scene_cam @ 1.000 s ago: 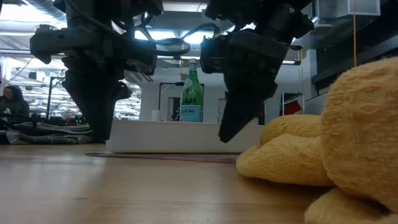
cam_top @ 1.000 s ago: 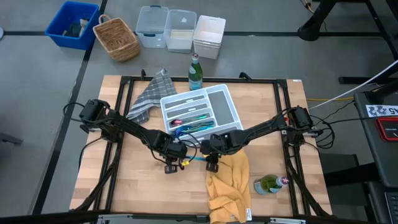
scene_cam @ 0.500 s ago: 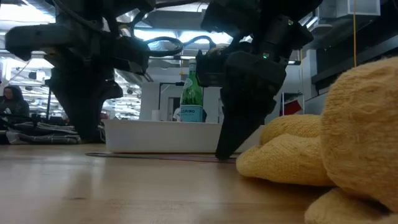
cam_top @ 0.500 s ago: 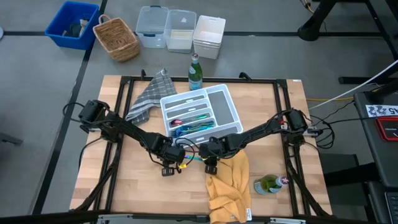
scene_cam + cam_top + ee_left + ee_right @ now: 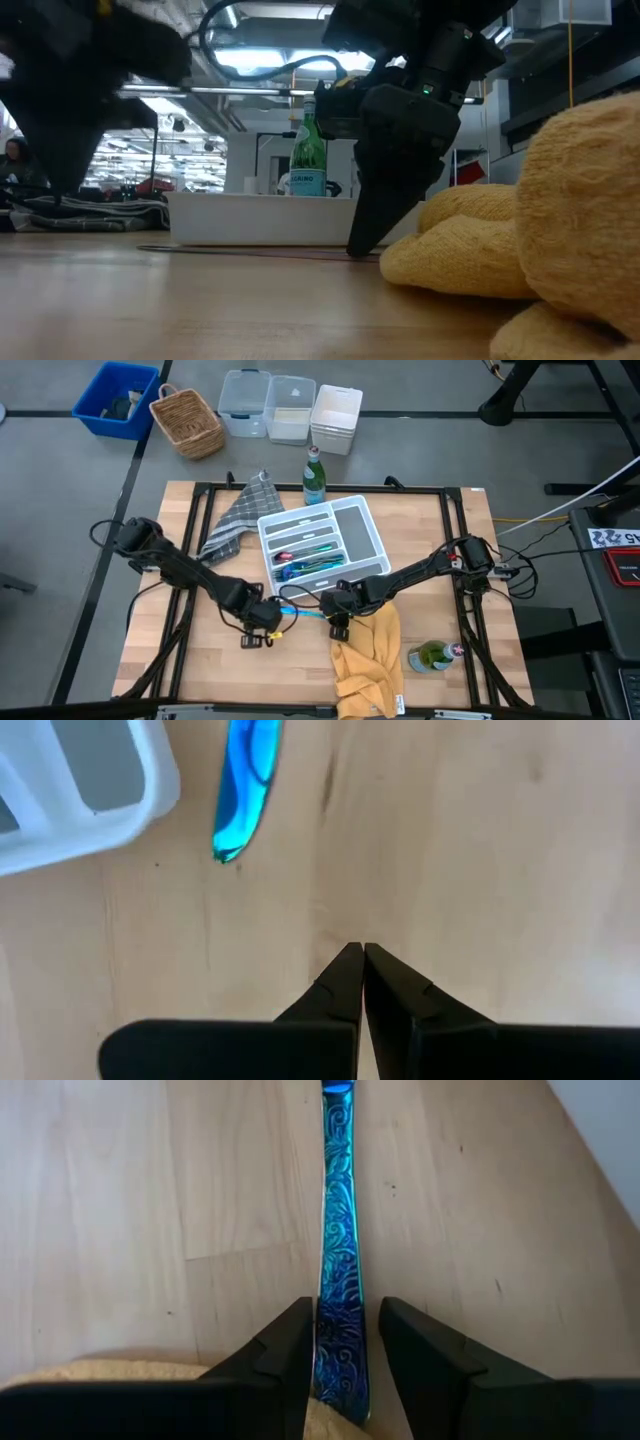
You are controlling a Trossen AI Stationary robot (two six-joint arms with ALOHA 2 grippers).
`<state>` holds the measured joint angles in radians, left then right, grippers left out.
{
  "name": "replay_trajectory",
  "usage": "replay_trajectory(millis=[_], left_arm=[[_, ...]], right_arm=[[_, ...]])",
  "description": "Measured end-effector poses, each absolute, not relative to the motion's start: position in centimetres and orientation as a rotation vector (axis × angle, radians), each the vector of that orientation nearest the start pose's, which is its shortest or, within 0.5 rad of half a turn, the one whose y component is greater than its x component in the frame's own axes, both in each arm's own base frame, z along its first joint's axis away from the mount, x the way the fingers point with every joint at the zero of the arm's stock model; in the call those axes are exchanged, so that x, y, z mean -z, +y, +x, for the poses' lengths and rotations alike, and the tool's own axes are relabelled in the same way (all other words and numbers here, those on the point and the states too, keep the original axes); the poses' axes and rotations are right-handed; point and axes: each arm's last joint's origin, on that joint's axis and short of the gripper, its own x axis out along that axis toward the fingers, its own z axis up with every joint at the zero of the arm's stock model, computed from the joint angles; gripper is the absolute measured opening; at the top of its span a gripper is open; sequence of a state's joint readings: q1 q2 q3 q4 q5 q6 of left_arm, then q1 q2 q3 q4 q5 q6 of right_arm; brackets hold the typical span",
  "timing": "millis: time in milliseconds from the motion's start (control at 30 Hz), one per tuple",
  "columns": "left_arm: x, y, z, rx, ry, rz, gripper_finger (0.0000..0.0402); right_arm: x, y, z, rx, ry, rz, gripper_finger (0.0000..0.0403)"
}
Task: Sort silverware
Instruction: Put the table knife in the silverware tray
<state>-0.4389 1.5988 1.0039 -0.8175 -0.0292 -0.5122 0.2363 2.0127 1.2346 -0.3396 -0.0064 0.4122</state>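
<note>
A: Right gripper [image 5: 345,1345]?

B: Low over the table [image 5: 440,550], just in front of the white tray [image 5: 372,540]. Fingers [image 5: 285,1350] apart, 1 on each side of a blue patterned handle [image 5: 338,1230]. Close against it on 1 side, with a thin gap on the other. Straddling, not clearly clamped.

A: And the handle itself?

B: Flat on the wood, running straight out from between those fingers. Near end over the edge of the yellow cloth [image 5: 365,655]. From above, just 1 blue piece [image 5: 305,612] on bare table, between the 2 grippers.

A: Left gripper [image 5: 360,970]?

B: Pinched shut on nothing, over bare wood, to the left of the right one. Ahead of it a blue tip [image 5: 245,790] just beside the tray's corner. Cannot tell whether part of that same piece.

A: Rest of the silverware [image 5: 310,550]?

B: In the tray's narrow slots, blue with a touch of purple and red. Too small to count.

A: Other counts?

B: 1 upright green bottle [image 5: 314,475] behind the tray, 1 grey checked cloth [image 5: 238,510] and 1 yellow cloth. Off the table, 1 wicker basket [image 5: 187,422], 1 blue bin [image 5: 115,398] and 3 plastic containers [image 5: 290,408].

A: Any writing?

B: Letters on the bottle's label in the low view, too blurred to read.
</note>
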Motion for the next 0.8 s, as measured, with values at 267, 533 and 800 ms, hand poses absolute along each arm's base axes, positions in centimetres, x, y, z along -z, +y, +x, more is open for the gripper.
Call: replay_trajectory(millis=[267, 533, 800], left_arm=[[-20.5, -12.4, 24.0, -0.041, 1.324, -0.089, 0.0003], [-20.7, -12.5, 24.1, -0.096, 1.29, -0.117, 0.0003], [-20.7, -13.3, 23.6, -0.112, 1.285, -0.142, 0.0003]], right_arm=[[-12.4, 9.1, 38.1, 0.033, 1.14, 0.228, 0.0128], [-12.3, 9.1, 38.0, 0.043, 1.146, 0.224, 0.0084], [-12.3, 9.1, 37.9, 0.043, 1.155, 0.223, 0.0078]])
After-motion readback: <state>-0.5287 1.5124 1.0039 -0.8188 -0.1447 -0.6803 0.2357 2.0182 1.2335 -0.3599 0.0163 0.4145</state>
